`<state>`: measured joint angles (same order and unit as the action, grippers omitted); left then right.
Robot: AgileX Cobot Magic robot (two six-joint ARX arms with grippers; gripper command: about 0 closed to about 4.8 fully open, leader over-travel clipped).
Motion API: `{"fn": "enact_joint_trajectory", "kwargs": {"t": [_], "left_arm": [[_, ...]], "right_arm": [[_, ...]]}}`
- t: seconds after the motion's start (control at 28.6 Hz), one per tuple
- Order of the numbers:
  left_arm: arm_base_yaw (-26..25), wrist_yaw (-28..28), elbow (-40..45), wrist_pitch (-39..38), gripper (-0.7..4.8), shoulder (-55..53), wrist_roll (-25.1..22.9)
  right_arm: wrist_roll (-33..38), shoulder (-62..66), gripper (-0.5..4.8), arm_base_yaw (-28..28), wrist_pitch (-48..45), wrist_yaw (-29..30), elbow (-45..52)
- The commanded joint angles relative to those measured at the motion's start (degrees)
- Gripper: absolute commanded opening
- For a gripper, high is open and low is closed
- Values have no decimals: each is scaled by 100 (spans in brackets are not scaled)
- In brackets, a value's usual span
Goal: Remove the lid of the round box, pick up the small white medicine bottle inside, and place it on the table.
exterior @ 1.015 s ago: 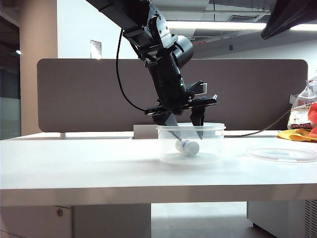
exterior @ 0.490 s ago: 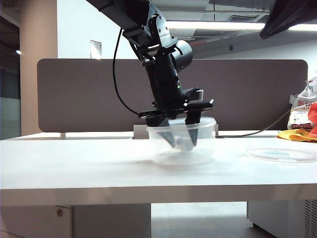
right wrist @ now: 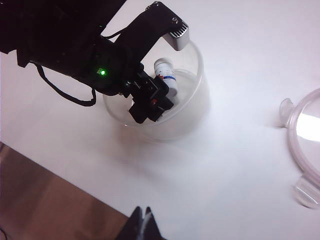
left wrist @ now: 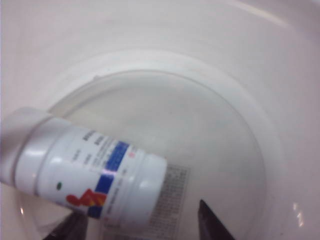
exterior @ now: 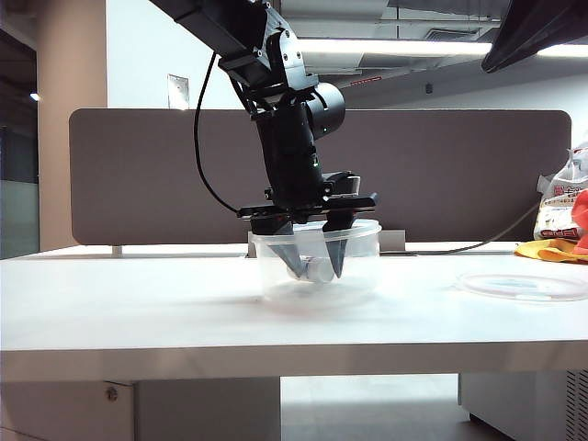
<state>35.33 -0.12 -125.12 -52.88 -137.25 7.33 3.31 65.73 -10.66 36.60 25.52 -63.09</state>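
The clear round box [exterior: 363, 266] stands open on the white table [exterior: 138, 312]. My left gripper [exterior: 312, 262] reaches down into it, open, with its fingertips near the floor. The small white medicine bottle [left wrist: 85, 175] lies on its side on the box floor [left wrist: 210, 125], its end partly between the dark fingertips [left wrist: 212, 225], which stand apart from it. The lid [exterior: 524, 287] lies flat on the table to the right. My right gripper [right wrist: 145, 220] hangs shut and empty above the table, looking down on the box [right wrist: 192, 112], bottle [right wrist: 166, 75] and lid [right wrist: 305, 145].
A dark grey-brown divider panel [exterior: 138, 175] backs the table. A yellow cloth [exterior: 551, 250] and a bag [exterior: 562, 207] sit at the far right edge. A cable [exterior: 478, 241] runs along the back. The thick front edge [exterior: 276, 358] of the table faces the exterior camera.
The left gripper has swung left and tilted more upright inside the box. The box has slid left on the table with it. The jaws stay open.
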Motion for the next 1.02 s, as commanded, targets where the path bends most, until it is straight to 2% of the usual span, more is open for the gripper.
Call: {"fn": "enact_joint_trajectory", "kwargs": {"t": [0.04, 0.49, 0.84, 1.02], "left_arm": [[11, -9, -11, 52, 287, 11, 13], [-26, -146, -625, 140, 310, 9, -109], [-24, -129, -619, 254, 310, 0, -131], [-24, -133, -610, 26, 310, -2, -133]], "right_arm": [[-35, -22, -6, -7, -59, 28, -26], [-35, -20, -6, -7, -85, 26, -26], [-35, -20, -6, -7, -81, 31, -26], [-35, -20, -6, -7, -85, 31, -26]]}}
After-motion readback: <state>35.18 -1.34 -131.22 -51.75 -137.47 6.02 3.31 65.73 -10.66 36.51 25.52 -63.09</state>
